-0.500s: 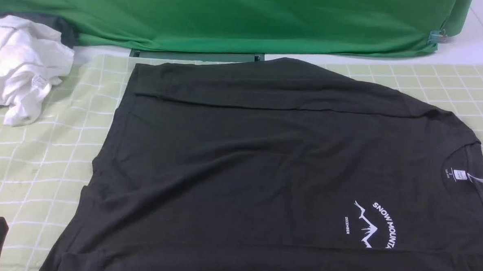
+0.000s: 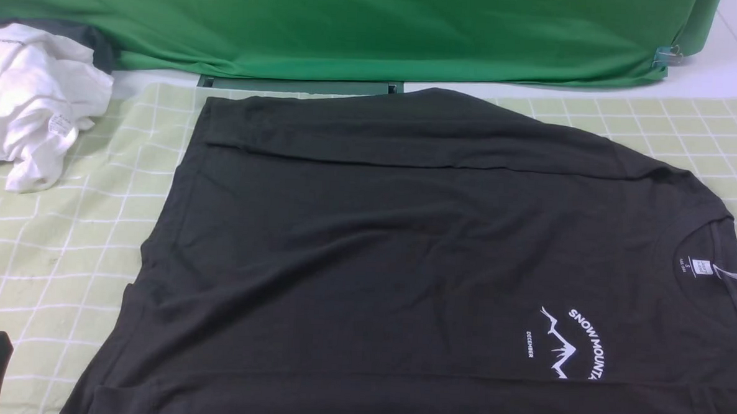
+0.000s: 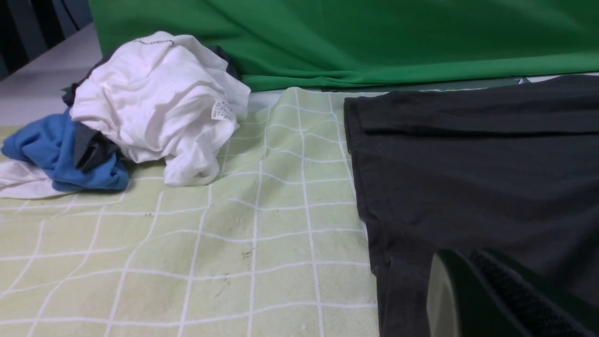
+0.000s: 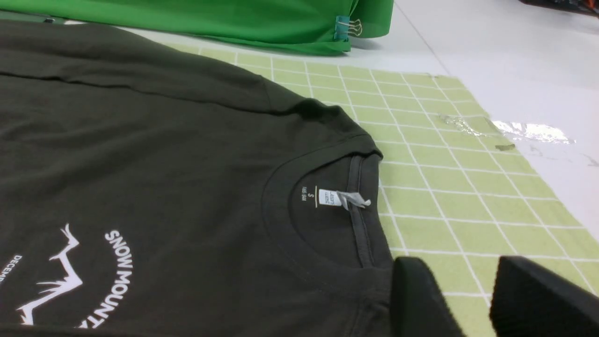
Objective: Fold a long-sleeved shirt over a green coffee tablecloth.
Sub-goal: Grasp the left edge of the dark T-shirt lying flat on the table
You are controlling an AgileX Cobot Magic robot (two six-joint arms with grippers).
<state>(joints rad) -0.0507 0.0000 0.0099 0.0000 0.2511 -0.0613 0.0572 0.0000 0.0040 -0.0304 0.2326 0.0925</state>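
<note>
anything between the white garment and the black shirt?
Only bare green coffee tablecloth separates the white garment from the long-sleeved shirt, clearest in left wrist view.

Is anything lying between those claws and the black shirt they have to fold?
Nothing visible. The long-sleeved shirt lies spread out with nothing on it, the right claw sits open at its edge, and the crumpled white garment lies apart at the left.
</note>
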